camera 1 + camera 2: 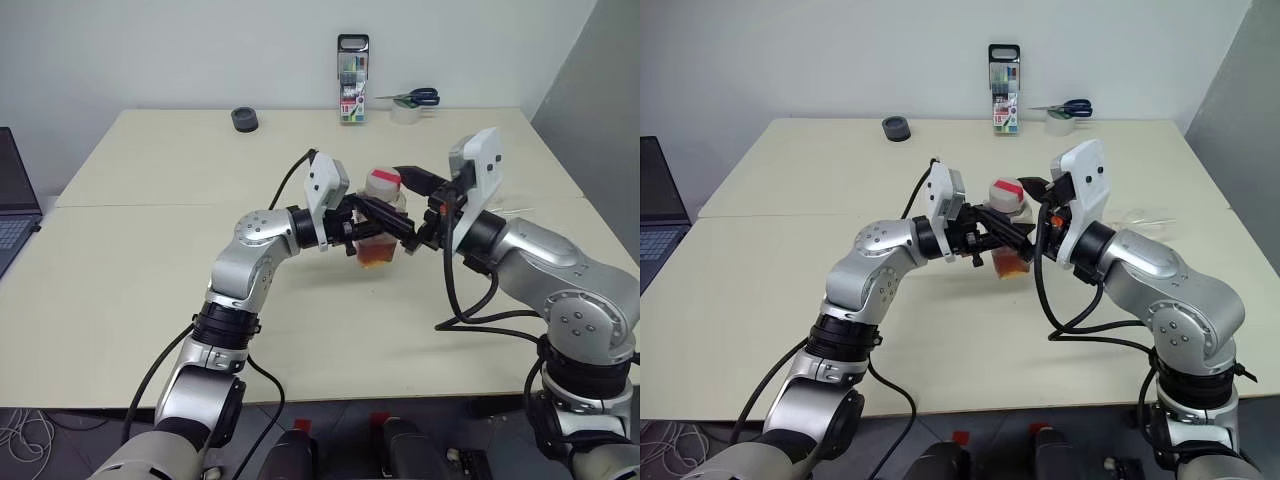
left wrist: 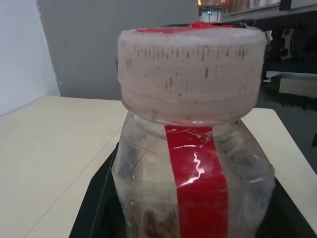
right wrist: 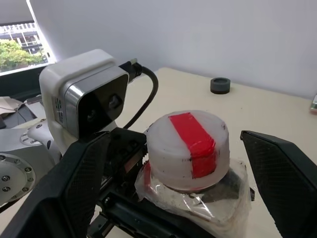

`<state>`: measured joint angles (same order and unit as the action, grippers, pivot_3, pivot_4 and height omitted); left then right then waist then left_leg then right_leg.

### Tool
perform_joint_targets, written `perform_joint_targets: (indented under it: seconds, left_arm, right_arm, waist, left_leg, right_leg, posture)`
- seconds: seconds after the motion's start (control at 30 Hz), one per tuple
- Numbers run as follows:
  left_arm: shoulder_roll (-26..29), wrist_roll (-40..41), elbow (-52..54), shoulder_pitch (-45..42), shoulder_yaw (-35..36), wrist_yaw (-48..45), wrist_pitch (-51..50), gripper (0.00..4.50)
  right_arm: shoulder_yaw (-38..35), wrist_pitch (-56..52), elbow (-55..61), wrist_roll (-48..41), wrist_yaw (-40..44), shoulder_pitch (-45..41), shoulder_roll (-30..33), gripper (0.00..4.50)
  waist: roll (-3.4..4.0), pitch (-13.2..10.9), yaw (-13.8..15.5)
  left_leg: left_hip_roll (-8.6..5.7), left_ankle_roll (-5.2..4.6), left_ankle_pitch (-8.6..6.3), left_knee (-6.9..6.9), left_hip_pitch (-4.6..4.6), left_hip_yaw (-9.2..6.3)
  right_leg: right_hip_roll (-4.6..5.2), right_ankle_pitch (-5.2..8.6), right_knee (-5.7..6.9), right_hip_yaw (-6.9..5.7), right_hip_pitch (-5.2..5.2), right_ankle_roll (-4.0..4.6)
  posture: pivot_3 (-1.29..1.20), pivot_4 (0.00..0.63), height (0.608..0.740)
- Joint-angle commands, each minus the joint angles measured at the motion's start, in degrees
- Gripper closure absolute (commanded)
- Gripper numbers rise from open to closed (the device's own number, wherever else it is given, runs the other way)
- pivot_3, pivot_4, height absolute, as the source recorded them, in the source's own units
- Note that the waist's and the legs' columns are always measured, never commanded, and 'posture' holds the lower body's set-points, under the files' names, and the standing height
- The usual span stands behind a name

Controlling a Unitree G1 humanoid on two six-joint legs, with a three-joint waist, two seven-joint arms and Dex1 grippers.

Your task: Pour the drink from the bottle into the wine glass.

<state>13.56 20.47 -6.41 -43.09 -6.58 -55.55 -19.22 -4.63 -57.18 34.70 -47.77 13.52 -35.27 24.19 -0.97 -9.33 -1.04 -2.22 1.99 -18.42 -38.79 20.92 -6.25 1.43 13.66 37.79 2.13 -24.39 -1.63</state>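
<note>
Clear plastic bottle (image 1: 381, 222), wide-mouthed, whitish cap (image 3: 188, 148) with red tape strip across its top and down the body; amber drink (image 1: 377, 252) in its lower part. Held upright above the middle of the cream table (image 1: 150, 160), clamped at the body by the left gripper (image 1: 385, 222), fingers pressed against its sides. Right gripper (image 3: 173, 198): fingers spread wide, one on either side of the cap, not touching it. Far edge of table: upright marker pack (image 1: 352, 80), black ring-shaped item (image 1: 245, 120) to its left, blue-handled scissors (image 1: 412, 97) on a tape roll (image 1: 405, 113) to its right. Left edge: laptop (image 1: 12, 195), partly seen.
</note>
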Motion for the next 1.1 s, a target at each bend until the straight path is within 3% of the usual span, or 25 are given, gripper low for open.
perform_joint_targets:
  seconds: [0.03,0.23,0.33,0.5,0.53,0.9,1.1]
  left_arm:
    - [-0.49,1.22,2.16,-0.97,0.34,-0.14,1.24,2.74]
    - [-0.47,1.06,2.49,-0.92,0.38,-0.13,1.15,2.74]
    - [-0.41,0.99,2.52,-0.99,0.46,0.01,1.16,2.74]
    - [-0.36,0.88,2.65,-0.82,0.45,0.2,1.1,2.74]
    - [-0.35,0.88,2.62,-0.82,0.46,0.2,1.09,2.74]
    - [-0.16,1.01,3.56,-0.57,0.46,0.47,0.5,2.74]
    - [3.67,6.46,11.6,-0.74,1.74,-2.3,-7.15,2.74]
  right_arm:
    - [-1.34,0.21,2.51,-1.2,-0.55,0.09,0.35,0.0]
    - [-0.62,0.85,2.59,-1.06,-2.1,0.11,-0.42,0.0]
    - [-0.38,1.29,2.49,-0.65,-2.23,0.18,-0.41,0.62]
    - [-0.91,1.62,2.03,-0.85,-2.75,-0.5,-0.65,2.4]
    - [-1.06,1.62,2.0,-0.97,-2.84,-0.62,-0.74,2.55]
    - [-1.97,1.28,1.38,-2.46,-2.66,-1.38,-0.29,2.55]
    - [-3.98,-2.14,-5.51,-10.22,8.14,-8.91,5.36,2.55]
  waist:
    - [0.0,0.0,0.0]
    - [0.0,0.0,-0.02]
    - [0.0,0.0,-0.02]
    - [0.0,0.0,-0.02]
    - [0.0,0.0,-0.02]
    - [0.0,0.0,-0.02]
    - [0.03,-0.04,-0.46]
  left_leg:
    - [0.0,0.0,0.0,0.0,0.0,0.01]
    - [0.0,0.0,0.0,0.0,0.0,0.0]
    - [0.0,0.0,0.0,0.0,0.0,0.0]
    - [0.0,0.0,0.0,0.0,0.0,0.0]
    - [0.0,0.0,0.0,0.0,0.0,0.0]
    - [0.0,0.0,0.0,0.0,0.0,0.0]
    - [0.0,-0.02,0.0,0.0,-0.01,0.0]
  right_leg:
    - [0.0,0.0,0.0,0.0,0.0,0.0]
    - [0.0,0.0,0.0,0.0,0.0,0.0]
    - [0.0,0.0,0.0,0.0,0.0,0.0]
    - [0.0,0.0,0.0,0.01,0.0,0.0]
    - [0.0,0.0,0.0,0.01,0.0,0.0]
    - [0.0,0.0,0.01,0.01,0.0,0.0]
    - [-0.05,0.0,0.02,0.0,0.0,0.0]
  posture:
    - [0.0,0.15,0.74]
    - [0.0,0.15,0.74]
    - [0.0,0.15,0.74]
    - [0.0,0.15,0.74]
    - [0.0,0.15,0.74]
    - [0.0,0.15,0.74]
    - [0.0,0.15,0.74]
